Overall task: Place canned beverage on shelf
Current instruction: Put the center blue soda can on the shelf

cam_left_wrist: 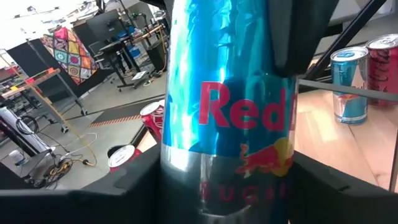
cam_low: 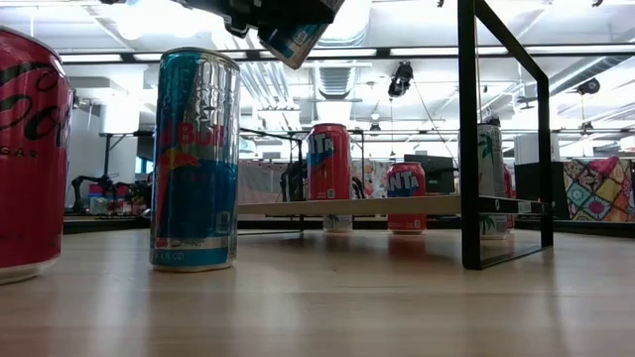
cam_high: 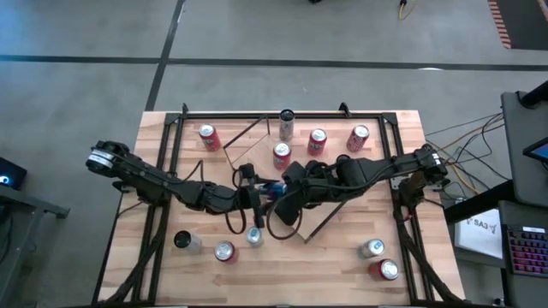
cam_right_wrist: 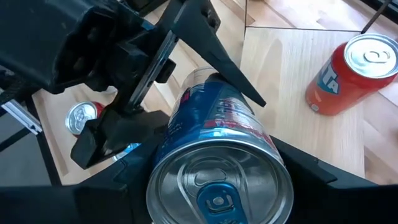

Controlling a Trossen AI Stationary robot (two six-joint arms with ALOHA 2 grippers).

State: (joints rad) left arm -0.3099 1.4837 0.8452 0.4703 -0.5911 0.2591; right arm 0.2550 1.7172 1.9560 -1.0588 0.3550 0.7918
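The can [cam_high: 267,190] is held in the air at mid-table between both arms, at the near edge of the shelf [cam_low: 397,206] and not on it. It is pinched by the right gripper [cam_high: 282,195], whose fingers lie against both its sides in the right wrist view. The left gripper [cam_high: 253,198] is seen from its own wrist with a finger pressed to each side of the same can.

Only the low view shows the can's height: it is tilted, well above the tabletop and above the shelf board. Only the high view shows all the cans at once. The can's pull-tab top is seen in the right wrist view alone, and its label most fully in the left wrist view.

"Red" and a bull figure are read on the held can. A second blue can [cam_low: 195,159] standing on the table bears "Bull". On two orange-red cans [cam_low: 329,164] "NTA" is read, and "GAR" on a red can [cam_low: 30,159] at the low view's edge.

Besides the held can, ten are counted from above: five in the far half, at or beside the shelf, and five along the near edge.
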